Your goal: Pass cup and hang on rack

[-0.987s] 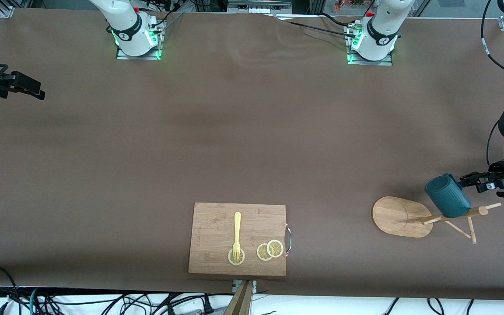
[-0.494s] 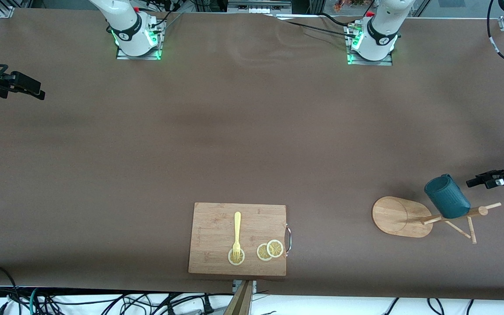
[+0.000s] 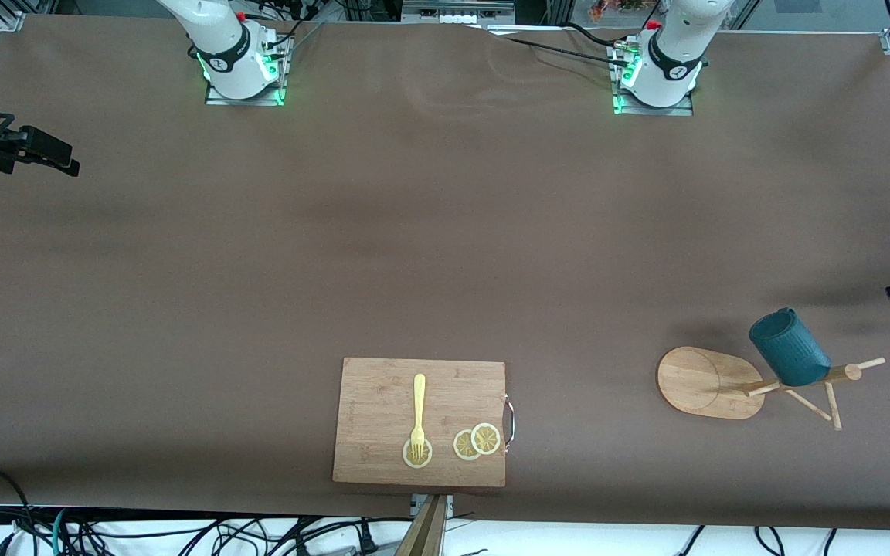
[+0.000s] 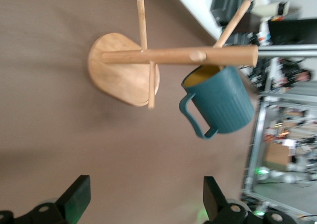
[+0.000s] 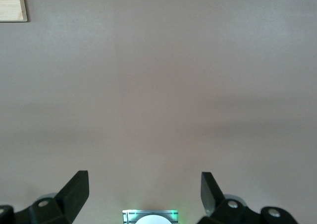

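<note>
Left claw (image 4: 143, 204), spread wide and empty, sits apart from cup (image 4: 225, 105) hanging on rack (image 4: 124, 68).

- Even, soft overhead light covered the brown table (image 3: 445, 232), with no harsh glare on it.
- The cup (image 3: 789, 347) and the rack (image 3: 711, 384) threw a faint, blurred shadow toward the robots' bases.
- Green lamps glowed at both arm bases (image 3: 244, 77).
- In the left wrist view, the background past the table edge looked overexposed and soft.
- The right wrist view was pale and washed out, with broad dim bands across the tabletop.
</note>
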Controlling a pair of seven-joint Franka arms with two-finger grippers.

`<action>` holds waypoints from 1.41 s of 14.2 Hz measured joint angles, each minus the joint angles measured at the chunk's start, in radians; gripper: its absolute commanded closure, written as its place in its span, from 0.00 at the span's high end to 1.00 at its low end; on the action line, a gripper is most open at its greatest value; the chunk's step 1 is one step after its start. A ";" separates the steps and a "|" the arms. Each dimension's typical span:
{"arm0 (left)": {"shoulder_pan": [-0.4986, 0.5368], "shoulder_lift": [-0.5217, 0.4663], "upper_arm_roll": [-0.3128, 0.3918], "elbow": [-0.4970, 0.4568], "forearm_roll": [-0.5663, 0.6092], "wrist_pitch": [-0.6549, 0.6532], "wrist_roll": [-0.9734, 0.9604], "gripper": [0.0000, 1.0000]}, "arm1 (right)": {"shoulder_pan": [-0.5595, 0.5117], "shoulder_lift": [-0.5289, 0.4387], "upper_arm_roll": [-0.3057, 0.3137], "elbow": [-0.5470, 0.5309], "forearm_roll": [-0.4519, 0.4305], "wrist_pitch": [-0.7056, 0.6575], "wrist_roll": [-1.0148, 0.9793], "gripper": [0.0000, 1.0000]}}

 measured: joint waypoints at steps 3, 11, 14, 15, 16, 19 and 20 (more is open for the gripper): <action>-0.007 -0.093 -0.010 0.007 0.118 -0.018 0.000 1.00 | 0.000 0.000 0.000 0.000 0.000 0.000 0.000 1.00; -0.315 -0.427 -0.021 0.007 0.359 -0.033 -0.135 1.00 | 0.000 0.000 0.000 0.000 0.000 0.000 0.000 1.00; -0.424 -0.457 -0.021 0.003 0.381 -0.034 -0.220 1.00 | 0.000 0.000 0.000 0.000 0.000 0.000 0.000 1.00; -0.447 -0.467 -0.020 0.001 0.382 -0.038 -0.236 1.00 | 0.000 0.000 0.000 0.000 0.000 0.000 0.000 1.00; -0.464 -0.477 -0.020 -0.002 0.383 -0.050 -0.260 1.00 | 0.000 0.000 0.000 0.000 0.000 0.000 0.000 1.00; -0.519 -0.525 -0.019 -0.024 0.383 -0.111 -0.326 1.00 | 0.000 0.000 0.000 0.000 0.000 0.000 0.000 1.00; -0.542 -0.545 -0.019 -0.045 0.387 -0.116 -0.343 1.00 | 0.000 0.000 0.000 0.000 0.000 0.000 0.000 1.00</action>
